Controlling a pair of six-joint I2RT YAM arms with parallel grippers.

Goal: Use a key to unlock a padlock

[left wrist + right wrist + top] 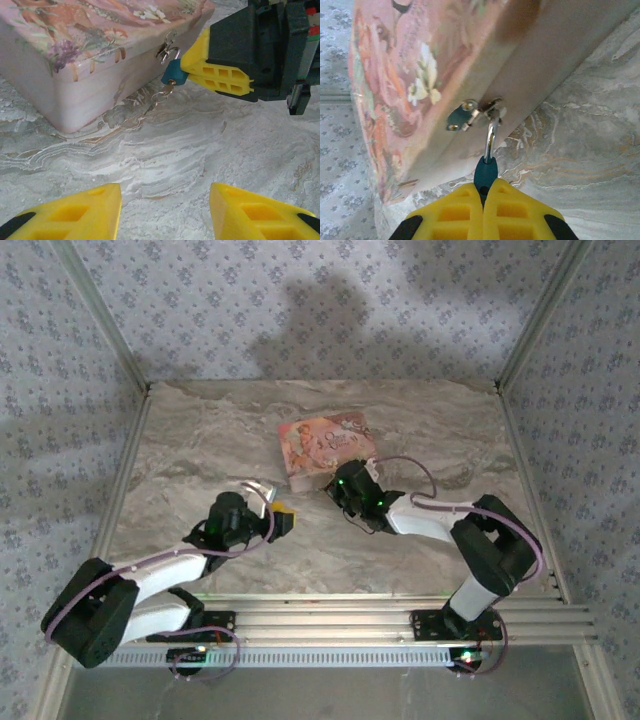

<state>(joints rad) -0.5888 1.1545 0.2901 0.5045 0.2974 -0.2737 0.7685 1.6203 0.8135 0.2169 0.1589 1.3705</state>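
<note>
A tiny padlock (485, 172) with a blue body hangs from the metal hasp (465, 114) on the front wall of a pink floral box (75, 75). The box sits toward the middle of a marble-patterned table (200, 145). The padlock's silver shackle (491, 136) passes through the hasp and looks closed, so the lock is not yet open.

A small key (166, 90) juts from the underside of the blue body. It appears to sit in the keyhole, with a thin ring dangling below it. Whether it has been turned cannot be told.

The right gripper (483, 187) has its yellow fingers pressed together on the padlock body, steadying it. The left gripper (165, 192) hovers low over the table, just in front of the lock. Its fingers are moderately apart and hold nothing.

By this reading the lock is braced. Grasping and turning the key and freeing the shackle remain.
</note>
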